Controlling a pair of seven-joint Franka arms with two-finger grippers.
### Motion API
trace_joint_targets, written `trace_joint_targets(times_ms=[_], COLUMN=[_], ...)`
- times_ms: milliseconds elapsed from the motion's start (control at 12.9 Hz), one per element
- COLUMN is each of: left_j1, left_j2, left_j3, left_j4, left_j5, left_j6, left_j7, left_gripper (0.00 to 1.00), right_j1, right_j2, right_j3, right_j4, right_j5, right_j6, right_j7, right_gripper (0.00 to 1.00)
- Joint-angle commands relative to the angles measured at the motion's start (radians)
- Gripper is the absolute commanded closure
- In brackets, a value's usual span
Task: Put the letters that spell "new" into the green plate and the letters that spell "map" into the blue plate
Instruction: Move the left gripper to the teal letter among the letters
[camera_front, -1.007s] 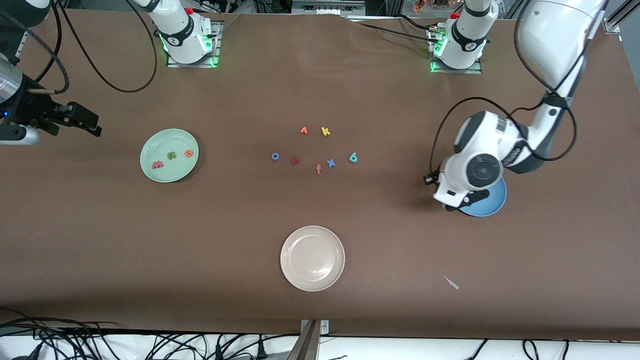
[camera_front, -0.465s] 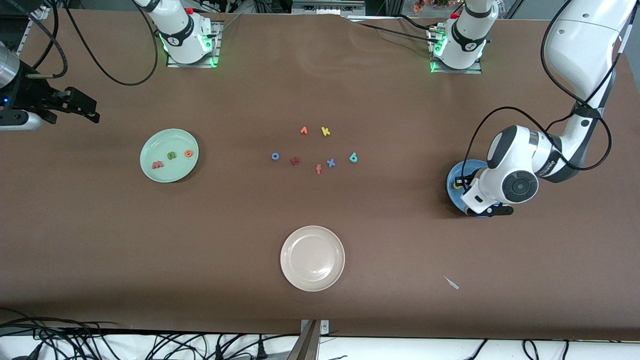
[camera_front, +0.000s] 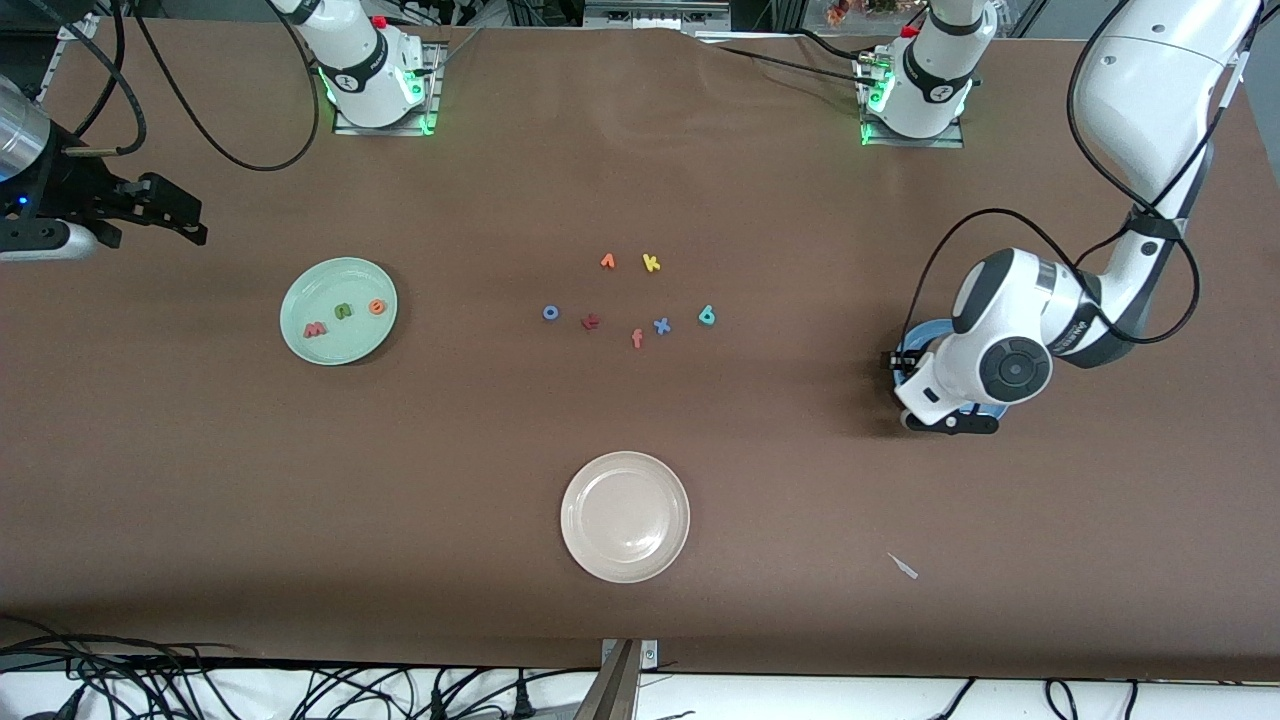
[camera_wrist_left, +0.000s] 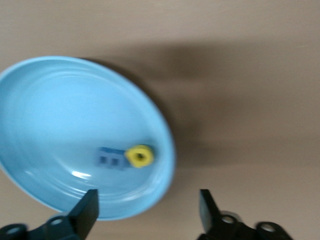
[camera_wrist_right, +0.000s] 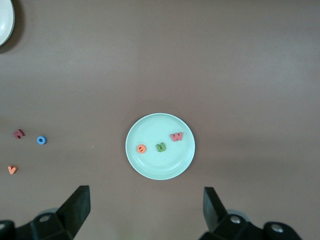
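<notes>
The blue plate (camera_wrist_left: 60, 110) holds a periwinkle m (camera_wrist_left: 112, 158) and a yellow a (camera_wrist_left: 140, 156) lying side by side. My left gripper (camera_wrist_left: 147, 212) hovers open over that plate's rim, nothing between its fingers; in the front view the left hand covers most of the blue plate (camera_front: 915, 342). The teal p (camera_front: 707, 316) lies on the table among the loose letters. The green plate (camera_front: 338, 340) carries the salmon w (camera_front: 315, 328), green n (camera_front: 343, 310) and orange e (camera_front: 377, 307). My right gripper (camera_front: 165, 218) waits open at the right arm's end of the table.
Loose letters in mid-table: an orange one (camera_front: 607, 261), yellow k (camera_front: 651, 263), blue o (camera_front: 550, 313), a dark red one (camera_front: 590, 321), orange f (camera_front: 637, 339), blue x (camera_front: 661, 325). A cream plate (camera_front: 625, 560) sits nearer the front camera. A small pale scrap (camera_front: 904, 566) lies nearby.
The left gripper opened and let go of the yellow a, which now lies in the blue plate beside the m. The left hand shifted a little over the plate. The right arm barely moved.
</notes>
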Motion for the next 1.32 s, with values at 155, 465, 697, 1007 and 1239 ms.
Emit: trace_joint_targets(times_ms=[155, 465, 697, 1007, 1239], left_j1=[-0.008, -0.009, -0.026, -0.138, -0.199], left_j2=[-0.009, -0.016, -0.021, 0.003, 0.054], left_j3=[-0.154, -0.250, -0.276, -0.264, -0.248], left_j4=[-0.039, -0.148, -0.237, -0.231, -0.228], left_j5=[-0.024, 0.051, 0.122, 0.175, 0.338], left_j6=[0.100, 0.248, 0.386, 0.442, 0.473], left_j7=[-0.305, -0.524, -0.669, -0.842, -0.985], left_gripper=[0.00, 0.00, 0.00, 0.00, 0.00], right_j1=[-0.004, -0.004, -0.004, -0.008, -0.008], right_j2=[-0.004, -0.004, -0.007, -0.001, 0.001], right_j3=[0.008, 0.008, 0.003, -0.007, -0.007], right_j4=[0.011, 0.011, 0.011, 0.009, 0.009], right_j5=[-0.008, -0.007, -0.007, -0.007, -0.008], right_j6=[-0.032, -0.033, -0.032, -0.019, -0.012], right_j7=[0.021, 0.024, 0.026, 0.024, 0.026], right_gripper=[0.00, 0.00, 0.00, 0.00, 0.00])
